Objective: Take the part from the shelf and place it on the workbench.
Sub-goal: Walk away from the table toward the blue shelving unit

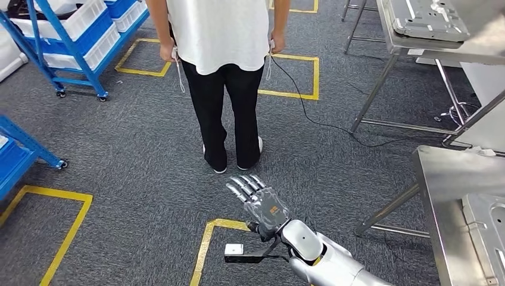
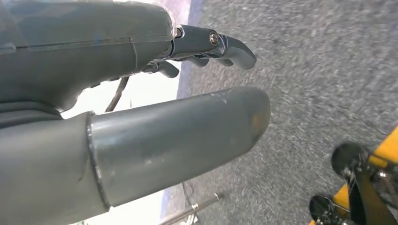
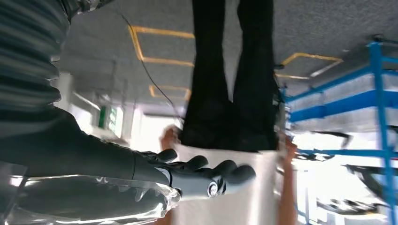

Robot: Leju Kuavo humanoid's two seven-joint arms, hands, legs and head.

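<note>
**Empty-handed, with a person in our path**

We're looking down at grey carpet, and our right hand (image 1: 257,202) is stretched forward with its fingers extended and apart, holding nothing. In the left wrist view our left hand (image 2: 141,108) hangs over the floor, fingers loosely uncurled and nothing in them. So no part is carried yet.

Where is the part? A pressed metal part (image 1: 429,19) lies on the steel tabletop (image 1: 400,46) at upper right, and another metal piece (image 1: 485,232) lies on the near tabletop (image 1: 443,173) at right. The blue shelf (image 1: 71,36) with white bins stands at upper left; we can't tell what the bins hold.

A person (image 1: 223,71) stands straight ahead, close beyond the right hand, with a cable (image 1: 315,119) trailing across the carpet. The risk, as we judge it: turning toward the shelf could swing the outstretched arm into the person's legs, or a step could snag that cable.
</note>
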